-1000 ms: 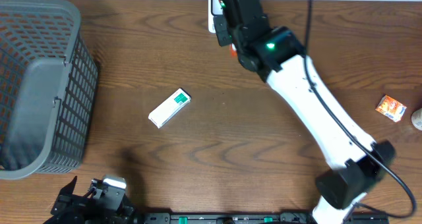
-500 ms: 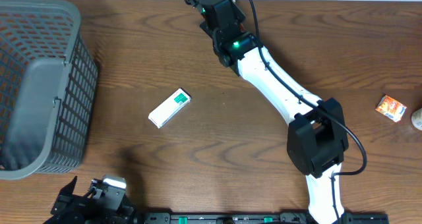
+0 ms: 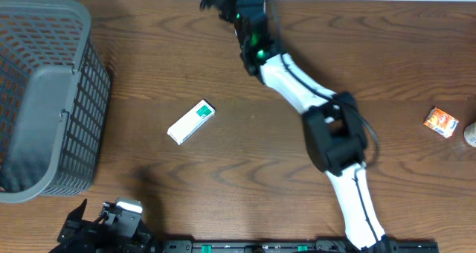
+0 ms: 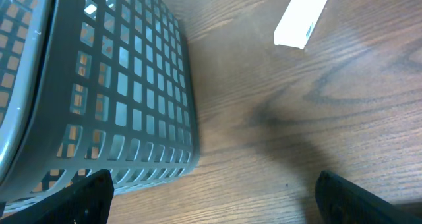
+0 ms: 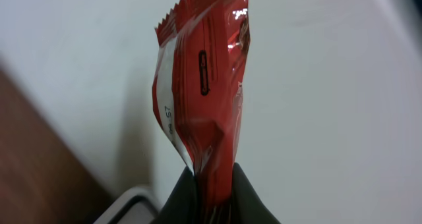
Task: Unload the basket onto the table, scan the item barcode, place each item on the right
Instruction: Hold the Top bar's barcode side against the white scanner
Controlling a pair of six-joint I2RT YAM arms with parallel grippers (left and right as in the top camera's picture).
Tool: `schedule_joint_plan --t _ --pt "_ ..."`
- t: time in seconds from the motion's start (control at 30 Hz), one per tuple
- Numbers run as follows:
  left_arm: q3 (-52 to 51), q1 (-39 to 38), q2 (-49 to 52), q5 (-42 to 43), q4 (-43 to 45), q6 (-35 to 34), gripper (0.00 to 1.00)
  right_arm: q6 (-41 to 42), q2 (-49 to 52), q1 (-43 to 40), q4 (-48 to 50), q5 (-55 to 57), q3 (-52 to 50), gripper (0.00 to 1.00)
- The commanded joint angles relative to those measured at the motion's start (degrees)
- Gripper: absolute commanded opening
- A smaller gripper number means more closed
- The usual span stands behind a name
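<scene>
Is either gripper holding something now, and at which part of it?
The right gripper pinches a red packet by the end opposite its serrated edge. The left gripper is open and empty.

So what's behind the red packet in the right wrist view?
Behind the red packet: plain pale wall, brown table at left. The jaws cover its lower end.

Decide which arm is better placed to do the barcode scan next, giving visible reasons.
Right. The right gripper is shut on the red packet, held upright; the left gripper is open and empty beside the basket.
</scene>
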Motion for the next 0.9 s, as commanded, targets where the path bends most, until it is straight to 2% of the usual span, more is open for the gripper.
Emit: schedule_joint_plan --t 0.0,0.3,0.53,0.87 --pt "0.2 -0.2 -0.1 -0.3 0.0 0.1 0.98 -13.1 5.8 -0.1 3.3 -0.8 4.4 0.01" --pt "0.2 -0.2 -0.1 -0.3 0.0 0.1 0.98 -26.4 10.8 -1.1 6.6 -0.5 8.5 0.01" --pt "0.2 -0.2 -0.1 -0.3 0.0 0.1 0.98 -32.5 14.1 -1.9 15.3 -6.4 8.5 0.01" --pt "0.2 -0.2 -0.1 -0.3 0.0 0.1 0.98 -32.2 18.0 -2.3 16.7 -7.3 8.5 0.01"
